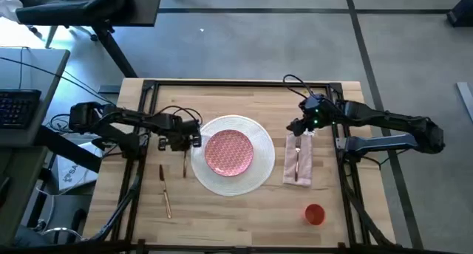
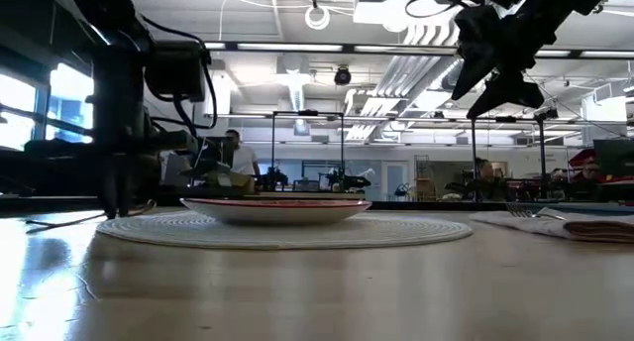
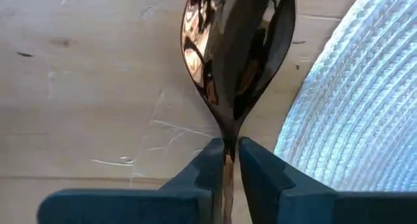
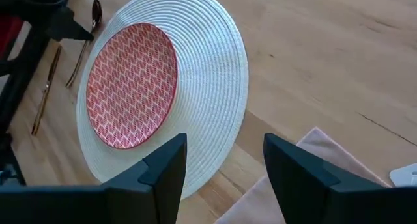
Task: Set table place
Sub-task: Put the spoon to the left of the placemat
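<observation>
Spoon: my left gripper pinches its handle just left of the pink plate. My right gripper hovers spread above the napkin, right of that plate.

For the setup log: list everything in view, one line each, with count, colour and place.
table: one, light wood with black frame, under everything.
white round mat: one, white woven, table centre.
pink plate: one, pink patterned, on the mat.
napkin: one, pale pink, to the right of the mat.
fork: one, gold, lying on the napkin.
spoon: one, gold, at the mat's left edge, held by its handle.
knife: one, gold, lying on the table left of the spoon.
cup: one, orange, near-right part of the table.
keyboard: one, dark, on the grey desk at far left.
left gripper: jaws shut on the spoon.
right gripper: jaws open, above the napkin's far end.
</observation>
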